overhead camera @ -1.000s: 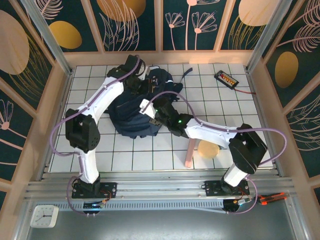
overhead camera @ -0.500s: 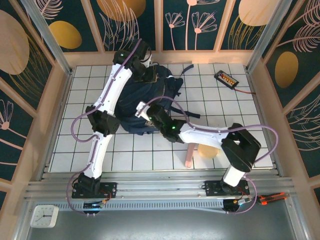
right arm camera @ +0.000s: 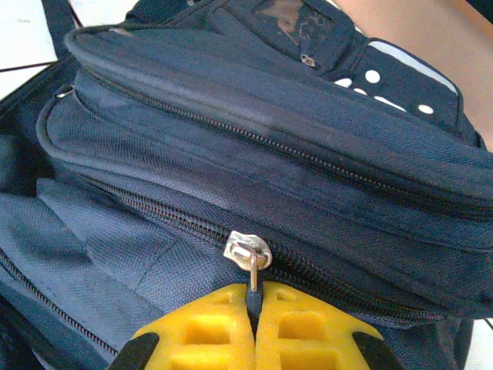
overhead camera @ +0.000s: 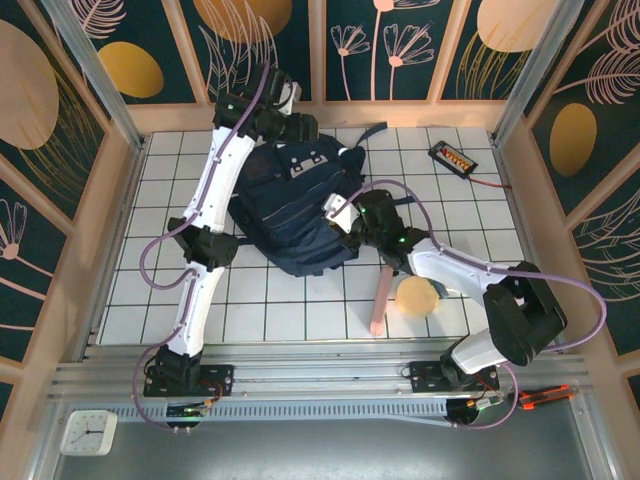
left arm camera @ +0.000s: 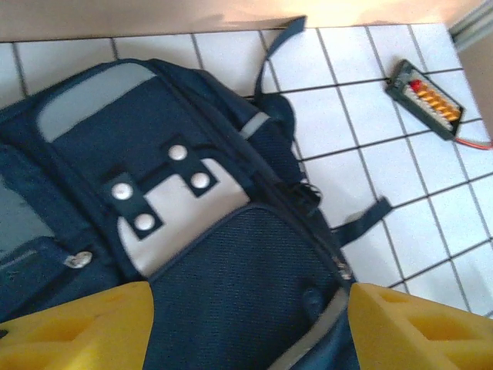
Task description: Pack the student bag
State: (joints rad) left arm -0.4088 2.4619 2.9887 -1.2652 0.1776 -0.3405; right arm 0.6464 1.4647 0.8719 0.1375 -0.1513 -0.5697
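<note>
- The left gripper (overhead camera: 300,128) is held over the middle of the far edge of the student bag (overhead camera: 290,205). Its yellow fingers (left arm camera: 77,327) are spread wide, with nothing caught between them. It is judged to be placed there to steady or lift the fabric while a zip is worked.
- The student bag is laid flat near the middle of the tiled table (overhead camera: 170,170), front pocket upward (a posture that leaves its zips reachable from the side).
- The pale patch with round studs (left arm camera: 166,193) is made plain by the left wrist view, whereas from above it is a small light mark.
- The right gripper (overhead camera: 348,218) is set against the bag's right edge, and its fingers are pressed together on a zipper pull (right arm camera: 248,253). The metal tab is pinched, presumably so the slider can be drawn along.
- That pinch is shown by the right wrist view; from above, the spot is covered by the arm. Whether this zip is open cannot be told.
- A pink stick (overhead camera: 380,298) and a tan round object (overhead camera: 417,297) are left on the tiles beside the right arm, apart from the bag.
</note>
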